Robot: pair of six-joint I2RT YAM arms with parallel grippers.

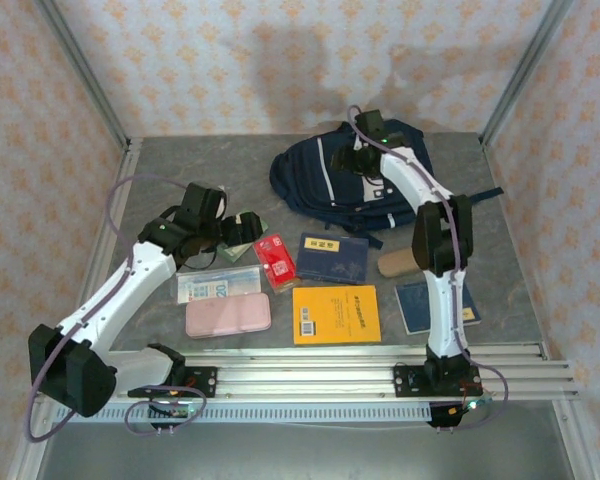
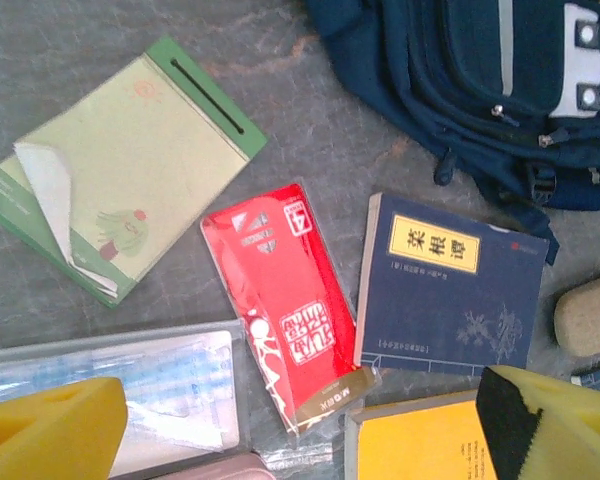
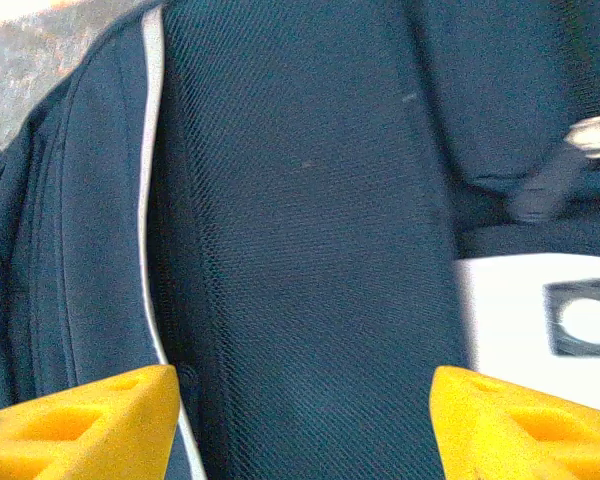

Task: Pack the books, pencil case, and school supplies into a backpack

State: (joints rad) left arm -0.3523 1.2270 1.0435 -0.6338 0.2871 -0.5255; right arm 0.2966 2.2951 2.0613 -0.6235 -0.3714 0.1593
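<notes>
three books (image 1: 336, 314) lie flat on the table (image 1: 180, 170) near the backpack (image 1: 325, 185), with the pink pencil case (image 1: 228, 315), red packet (image 2: 285, 300), green-edged pad (image 2: 120, 210), pale blue packet (image 1: 218, 284) and tan piece (image 1: 395, 264) around them. i see no open mouth on the backpack and cannot tell what is inside, so i judge opening it is the step. my right gripper (image 3: 300, 410) hangs close over its fabric, jaws spread, grasping nothing. my left gripper (image 2: 300, 420) hovers above the red packet, jaws released. next calls for pinching a zipper pull.
</notes>
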